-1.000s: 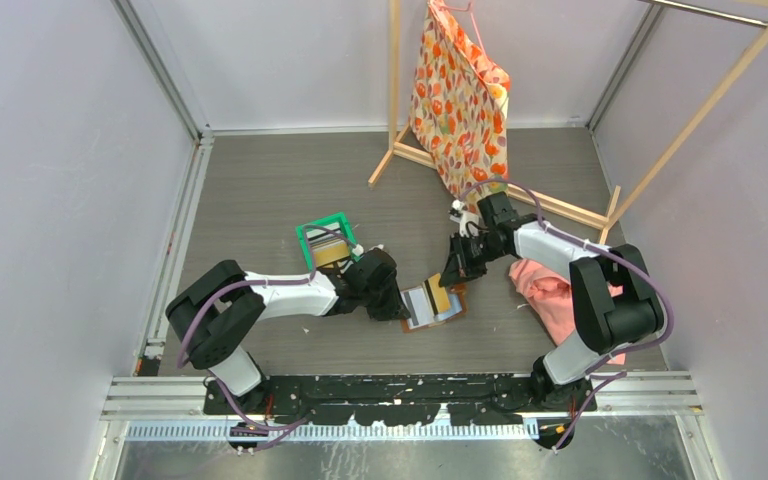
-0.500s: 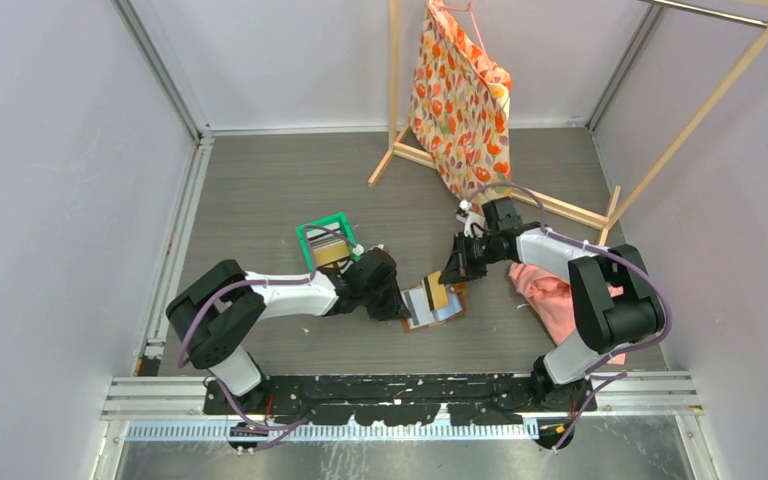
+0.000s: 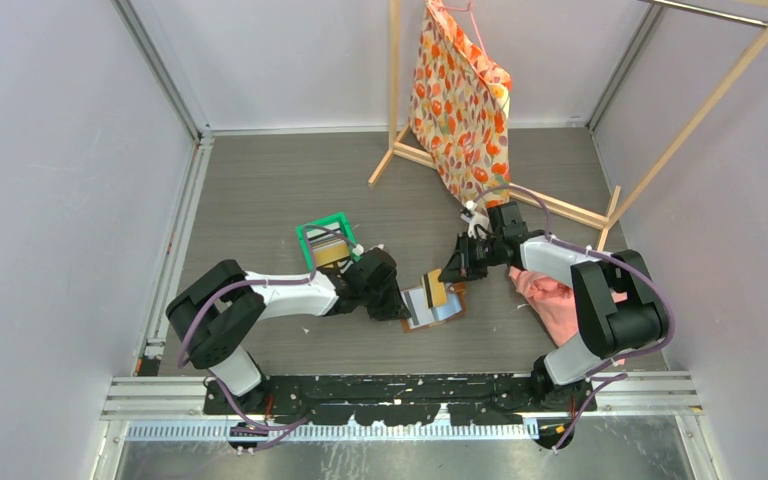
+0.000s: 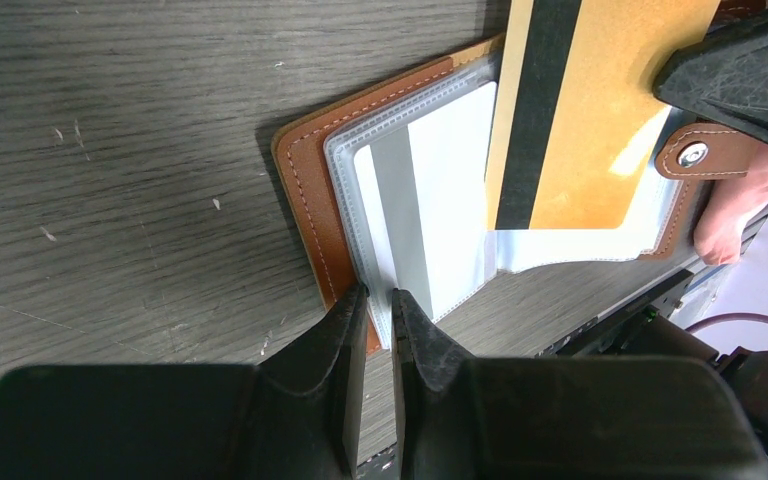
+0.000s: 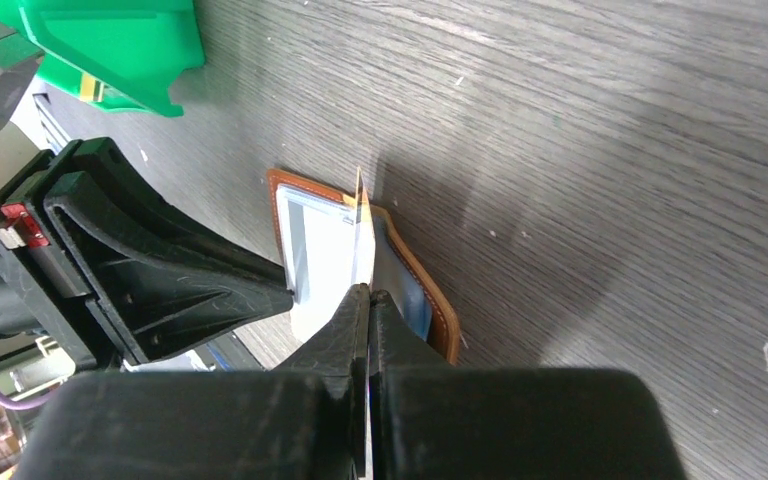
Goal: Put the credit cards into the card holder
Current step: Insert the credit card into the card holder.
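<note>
Left end effector (image 4: 375, 300) pinches the brown leather card holder (image 4: 305, 200) at its lower edge; right end effector (image 5: 368, 293) clamps a tan striped plastic card (image 4: 600, 120), upper right.

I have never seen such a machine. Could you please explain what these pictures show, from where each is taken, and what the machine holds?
These are two robot arms fixed at the near edge of a grey table; each ends in a two-finger gripper. One picture looks down from above; the other two come from cameras on the wrists. On the table lie an open brown card holder with a white card in a sleeve, a green bin and a pink cloth. The left gripper pinches the holder's edge. The right gripper is closed on a gold card with a dark stripe, held over the holder.
</note>
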`<action>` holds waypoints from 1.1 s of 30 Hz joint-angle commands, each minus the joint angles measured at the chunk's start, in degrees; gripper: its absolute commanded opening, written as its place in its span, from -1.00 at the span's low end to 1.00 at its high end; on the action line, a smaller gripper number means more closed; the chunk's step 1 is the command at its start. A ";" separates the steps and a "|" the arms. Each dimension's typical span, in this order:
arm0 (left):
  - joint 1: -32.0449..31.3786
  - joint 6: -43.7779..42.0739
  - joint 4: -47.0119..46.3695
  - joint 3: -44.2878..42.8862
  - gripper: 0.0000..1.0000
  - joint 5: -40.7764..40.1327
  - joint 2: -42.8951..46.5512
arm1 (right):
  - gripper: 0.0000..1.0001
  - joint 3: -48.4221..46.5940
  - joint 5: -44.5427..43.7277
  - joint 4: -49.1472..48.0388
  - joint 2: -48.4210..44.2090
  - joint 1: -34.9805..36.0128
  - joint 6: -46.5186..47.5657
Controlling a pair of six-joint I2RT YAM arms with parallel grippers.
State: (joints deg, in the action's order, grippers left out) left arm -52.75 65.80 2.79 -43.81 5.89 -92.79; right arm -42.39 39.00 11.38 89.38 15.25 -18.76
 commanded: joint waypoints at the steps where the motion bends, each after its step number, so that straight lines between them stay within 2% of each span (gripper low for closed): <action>1: 0.37 0.15 -1.95 0.24 -0.66 0.09 -0.46 | -0.98 0.60 3.45 -2.19 -1.66 -0.17 -0.30; 5: 0.37 0.20 -2.02 0.31 -0.66 0.09 -0.37 | -0.98 0.82 6.61 -1.01 -1.90 -0.20 0.12; 17: 0.37 0.30 -1.82 0.10 -0.66 0.08 -0.48 | -0.98 0.46 3.43 6.75 -2.60 -0.10 2.20; 33: 0.44 0.21 -1.81 0.04 -0.66 0.17 -0.55 | -0.98 -0.30 2.33 7.96 1.34 1.15 1.65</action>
State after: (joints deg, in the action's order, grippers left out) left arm -52.73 65.82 2.61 -43.79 5.89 -92.88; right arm -41.50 42.26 18.09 89.71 15.46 -17.74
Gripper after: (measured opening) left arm 0.171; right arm 0.017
